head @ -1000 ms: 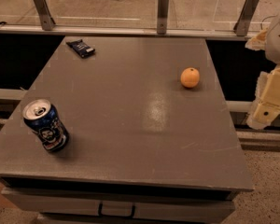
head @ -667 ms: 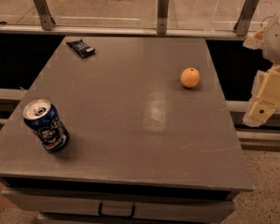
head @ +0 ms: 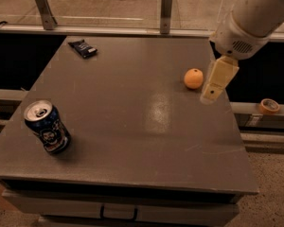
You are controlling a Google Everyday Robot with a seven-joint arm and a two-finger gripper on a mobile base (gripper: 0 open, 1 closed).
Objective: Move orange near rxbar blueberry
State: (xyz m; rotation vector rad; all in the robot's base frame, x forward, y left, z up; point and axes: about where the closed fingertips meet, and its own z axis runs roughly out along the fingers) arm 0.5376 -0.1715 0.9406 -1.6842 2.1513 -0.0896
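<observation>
So, Lee, which step is this?

Approach, Kim, nothing grasped yet. Gripper [head: 217,82] hangs at the right side of the table [head: 146,126], just beside the orange [head: 193,78] on its right, tip well above the surface. Not touching the fruit.

Wide or narrow?

Can't tell how wide the gripper stands from this angle. Holding nothing, I'd judge, since the orange sits on the tabletop by itself.

Where's the target?

Rxbar blueberry [head: 83,48] lies flat at the far left corner, well apart from the orange. Task looks barely begun.

Next move?

My guess: shift left to get over the orange, close on it, lift, carry it across to the far left, set it down near the bar. Round fruit, so it may roll if nudged from the side or dropped, and the right edge is near. It wants a gentle put-down.

Anything in the way?

Not really. Soda can [head: 47,126] stands at the near left, well off the line from orange to bar. Nothing I can see stands between those two.

Other stuff?

Off the table: tape roll [head: 268,106] on a ledge at the right, metal posts [head: 166,11] with glass along the far side, drawer handle [head: 118,213] below the near edge. None of it matters for the carry.
</observation>
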